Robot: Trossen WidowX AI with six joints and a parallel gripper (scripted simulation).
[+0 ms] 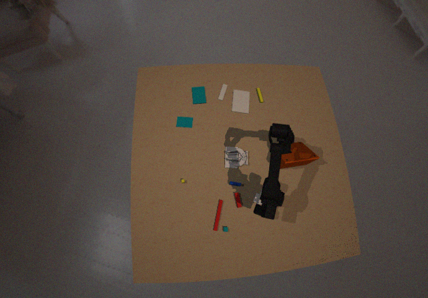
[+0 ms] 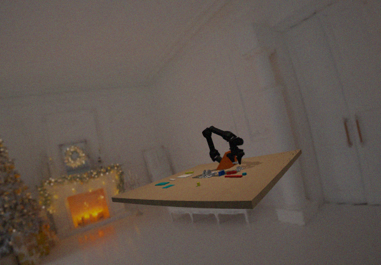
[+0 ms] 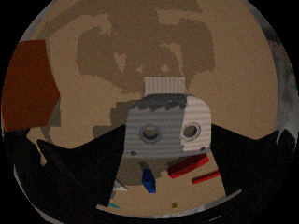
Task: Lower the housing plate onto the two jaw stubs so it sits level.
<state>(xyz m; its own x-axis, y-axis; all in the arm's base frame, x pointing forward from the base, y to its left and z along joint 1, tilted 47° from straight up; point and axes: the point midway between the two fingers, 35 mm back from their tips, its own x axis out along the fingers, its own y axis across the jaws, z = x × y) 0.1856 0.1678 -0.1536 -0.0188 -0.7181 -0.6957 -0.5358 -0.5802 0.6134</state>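
Observation:
The housing plate (image 1: pixel 257 198) (image 3: pixel 156 119) is light grey with two round ringed holes. My gripper (image 3: pixel 167 129) is shut on it, one finger at each side edge, and the plate looks at or just above the tabletop. In the top view the arm covers most of the plate. The grey jaw assembly (image 1: pixel 236 157) (image 2: pixel 208 173) lies on the table, well away from my gripper. Its two jaws sit side by side on a light base; a corner shows at the wrist view's lower left. The pins and stubs are too small to make out.
A blue block (image 1: pixel 235 184) (image 3: pixel 149 181) and a short red block (image 1: pixel 237 199) (image 3: pixel 188 166) lie between plate and jaws. A long red bar (image 1: pixel 218 215), a teal cube (image 1: pixel 225 229) and a yellow piece (image 1: pixel 183 180) lie farther out. The orange base (image 1: pixel 300 154) (image 3: pixel 30 86) stands nearby.

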